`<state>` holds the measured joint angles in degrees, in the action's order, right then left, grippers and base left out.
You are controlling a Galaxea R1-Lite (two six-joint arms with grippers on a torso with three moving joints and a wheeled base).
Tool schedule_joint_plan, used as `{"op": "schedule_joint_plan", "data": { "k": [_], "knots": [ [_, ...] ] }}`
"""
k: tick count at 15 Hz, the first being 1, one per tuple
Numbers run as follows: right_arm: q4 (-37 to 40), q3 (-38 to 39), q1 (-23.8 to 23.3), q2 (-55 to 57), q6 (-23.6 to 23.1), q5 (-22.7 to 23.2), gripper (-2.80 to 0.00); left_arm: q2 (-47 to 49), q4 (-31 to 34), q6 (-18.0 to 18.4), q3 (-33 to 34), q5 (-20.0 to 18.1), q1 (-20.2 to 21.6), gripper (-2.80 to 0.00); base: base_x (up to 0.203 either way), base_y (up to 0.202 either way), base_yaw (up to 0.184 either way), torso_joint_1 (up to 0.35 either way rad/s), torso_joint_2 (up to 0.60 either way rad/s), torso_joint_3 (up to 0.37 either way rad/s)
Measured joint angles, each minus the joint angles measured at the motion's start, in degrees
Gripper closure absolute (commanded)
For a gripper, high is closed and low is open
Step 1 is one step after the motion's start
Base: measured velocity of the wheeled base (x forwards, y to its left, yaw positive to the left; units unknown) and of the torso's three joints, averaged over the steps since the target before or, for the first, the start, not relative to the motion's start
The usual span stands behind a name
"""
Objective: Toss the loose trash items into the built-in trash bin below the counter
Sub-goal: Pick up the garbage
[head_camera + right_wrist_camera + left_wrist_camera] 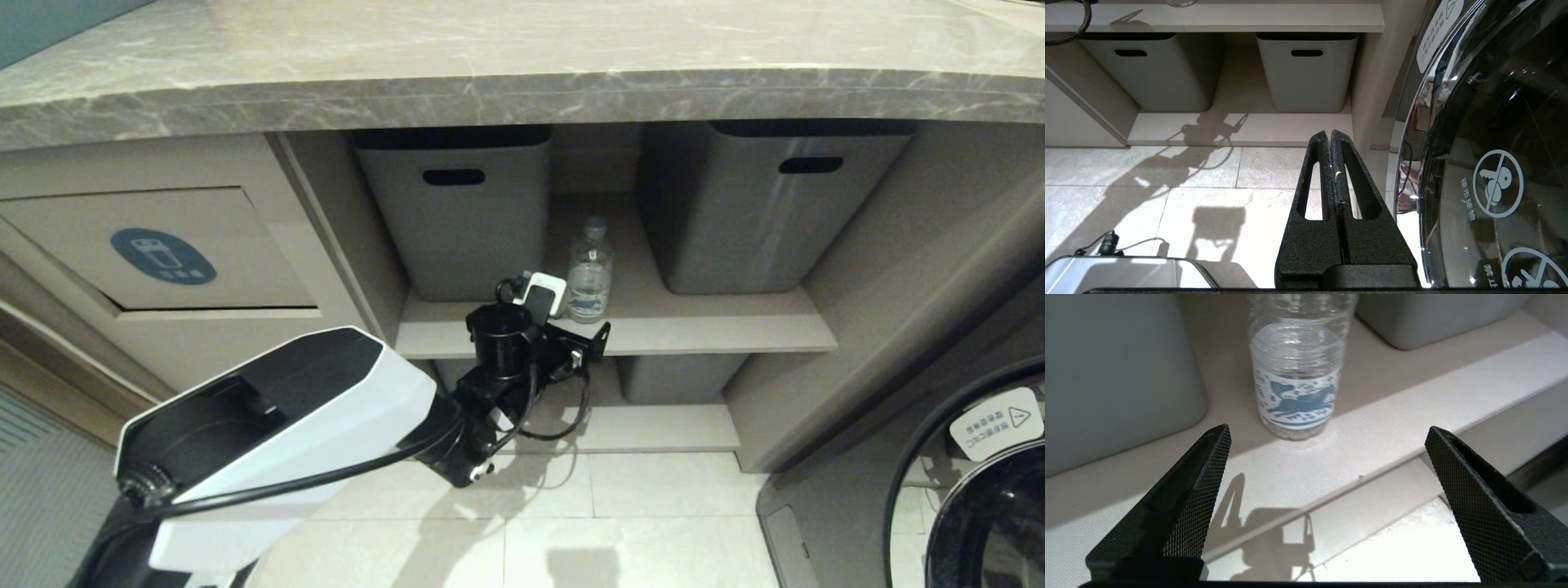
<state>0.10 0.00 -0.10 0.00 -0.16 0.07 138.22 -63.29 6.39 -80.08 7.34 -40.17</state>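
Left gripper (1327, 433) fingers spread wide just short of the upright water bottle (1296, 375) on the shelf (1412, 404), nothing binned yet; right gripper (1331, 136) fingers pressed together, parked.

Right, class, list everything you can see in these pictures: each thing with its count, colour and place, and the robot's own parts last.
Counter: one, grey-brown marble, across the top.
Trash bin flap: one, beige with blue oval sticker, under the counter, left.
Water bottle: one, clear with white-blue label, upright on the upper shelf between two tubs.
Tubs: two grey on the upper shelf, two more below.
Washing machine door: one, dark glass, right.
Floor tiles: pale beige.
Left gripper: black, open, short of the bottle.
Right gripper: black, shut, low beside the washing machine.
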Motion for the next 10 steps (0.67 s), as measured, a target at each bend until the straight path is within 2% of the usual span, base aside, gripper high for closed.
{"op": "schedule_joint_plan", "data": {
  "k": [6, 10],
  "knots": [
    [0.0, 0.0, 0.0, 0.0, 0.0, 0.0, 0.0, -0.03, -0.03, 0.87, 1.1, 2.62, -0.46, -2.8, 0.0, 0.0, 0.0, 0.0, 0.0, 0.0],
    [-0.05, 0.0, 0.0, 0.0, 0.0, 0.0, 0.0, -2.05, -0.31, 0.8, 4.52, 2.87, -0.84, -2.8, 0.163, 0.0, -0.001, -0.002, 0.0, 0.003]
  ]
}}
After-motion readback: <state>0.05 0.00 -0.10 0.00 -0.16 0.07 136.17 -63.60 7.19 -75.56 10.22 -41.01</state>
